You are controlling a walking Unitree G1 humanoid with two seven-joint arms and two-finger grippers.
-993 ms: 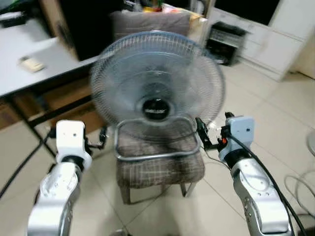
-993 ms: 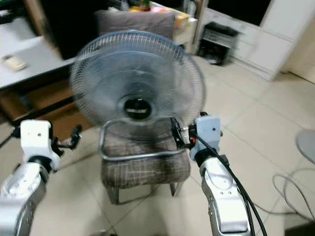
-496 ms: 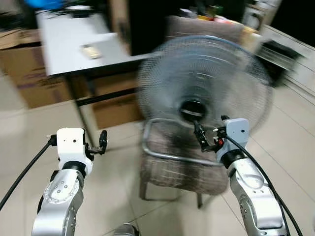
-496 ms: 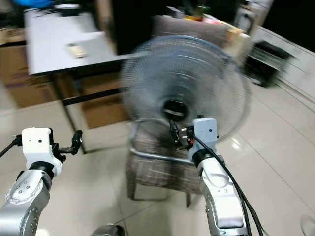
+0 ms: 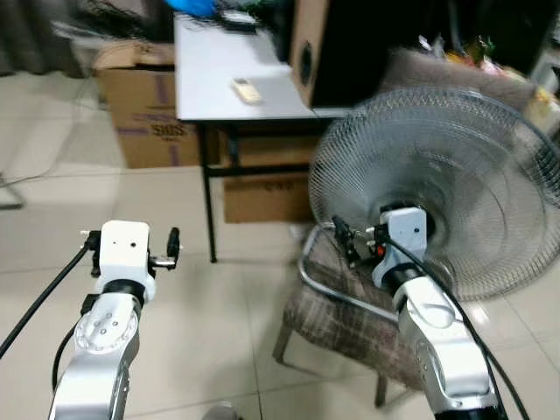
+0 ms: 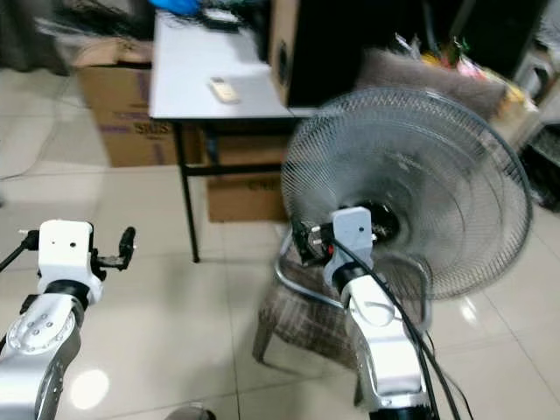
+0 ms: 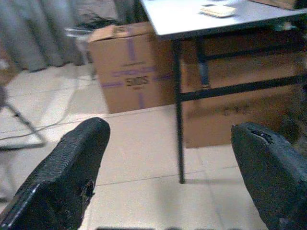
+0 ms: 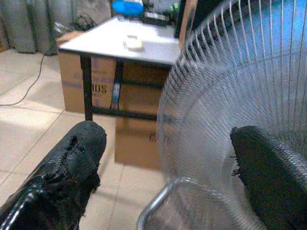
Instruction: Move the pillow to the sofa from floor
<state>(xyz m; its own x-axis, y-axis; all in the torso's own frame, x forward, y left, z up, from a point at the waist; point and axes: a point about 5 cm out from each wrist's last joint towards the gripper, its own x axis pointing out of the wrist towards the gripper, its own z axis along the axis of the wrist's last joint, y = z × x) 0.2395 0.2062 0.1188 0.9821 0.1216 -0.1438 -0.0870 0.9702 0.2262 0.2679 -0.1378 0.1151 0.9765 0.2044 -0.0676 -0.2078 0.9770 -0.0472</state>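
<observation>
End effectors [image 5: 171,248] [image 5: 341,239] gape empty before fan [image 5: 455,201].

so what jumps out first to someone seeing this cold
A big round wire-caged fan on a checked cushioned stool dominates the right, just beyond the open right gripper. To the left stands a white table carrying a remote, with cardboard boxes under and beside it.

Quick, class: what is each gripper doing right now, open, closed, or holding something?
Left gripper: open, holding nothing, above the floor tiles.
Right gripper: open, holding nothing, close in front of the fan.
</observation>
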